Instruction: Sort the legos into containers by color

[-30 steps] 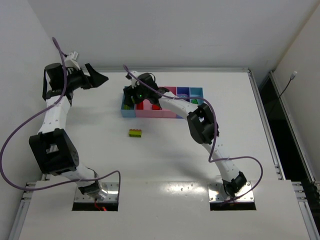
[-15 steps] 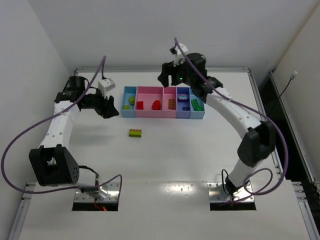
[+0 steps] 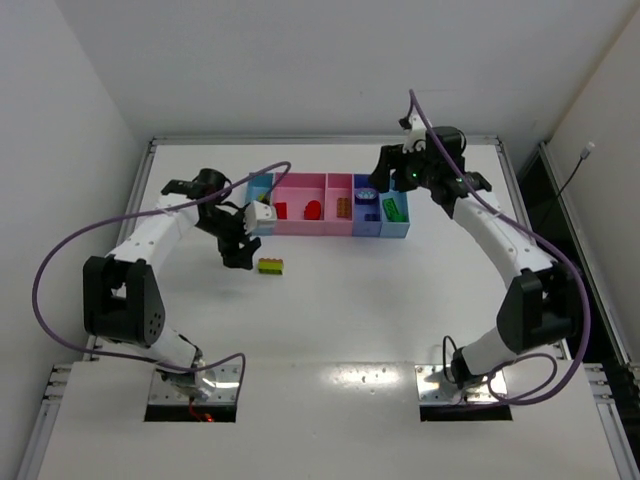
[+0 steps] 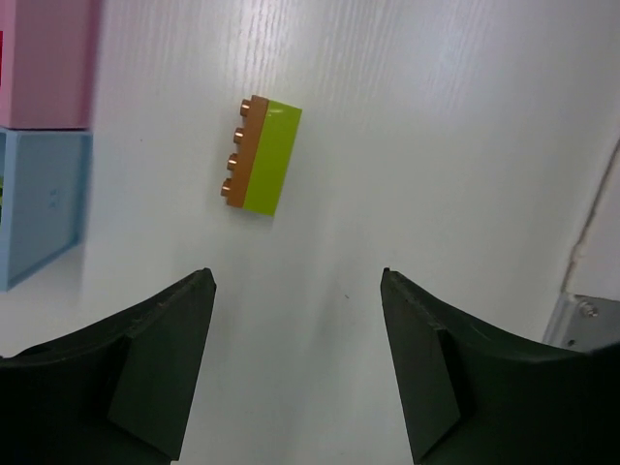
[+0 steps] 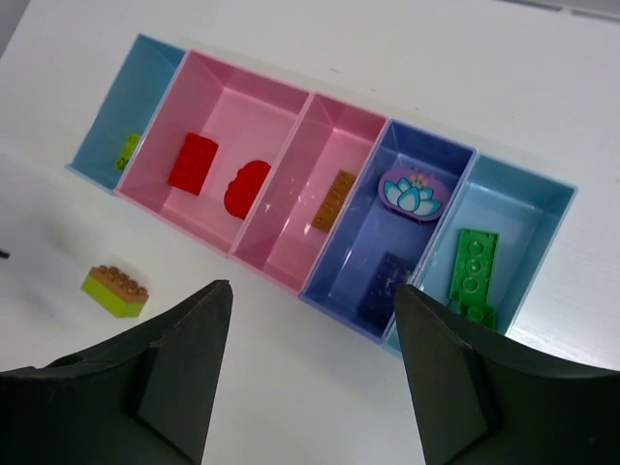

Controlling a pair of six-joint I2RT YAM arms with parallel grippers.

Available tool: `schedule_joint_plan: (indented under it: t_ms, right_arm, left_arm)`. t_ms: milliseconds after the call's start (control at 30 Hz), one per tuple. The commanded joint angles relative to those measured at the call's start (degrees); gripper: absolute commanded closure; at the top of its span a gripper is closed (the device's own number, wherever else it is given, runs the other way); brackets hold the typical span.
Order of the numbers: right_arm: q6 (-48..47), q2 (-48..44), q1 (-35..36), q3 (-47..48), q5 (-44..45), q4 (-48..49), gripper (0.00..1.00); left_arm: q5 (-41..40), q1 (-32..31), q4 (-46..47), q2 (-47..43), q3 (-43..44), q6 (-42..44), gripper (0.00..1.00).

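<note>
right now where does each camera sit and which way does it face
Top external: fixed above and behind the bases, looking down on the table; left arm and right arm show whole.
Left wrist: on the left gripper, looking down at the loose yellow-green and orange brick; its open fingers show.
Right wrist: on the right gripper, above the row of trays, looking down; its fingers show.
Shared: all three show that brick.

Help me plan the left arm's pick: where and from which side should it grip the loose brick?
Probably from above, pinching the brick across its long sides midway: it lies free on the table, lengthwise ahead of the open left gripper.
</note>
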Motion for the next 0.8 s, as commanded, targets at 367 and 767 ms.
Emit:
schedule_joint_plan:
  t_ms: [367, 767]
  right_arm:
    - [3.54, -5.21, -6.1, -3.47, -9.47, 0.1, 0.3]
    - [3.54, -4.16, -7.16, -4.0, -10.62, 0.1, 0.3]
  left_arm:
    - [-5.32, -6.26, 12.63, 1.77, -3.11, 7.17, 0.26]
    - [-6.7, -8.73, 17.88, -0.06, -5.04, -13.51, 0.34]
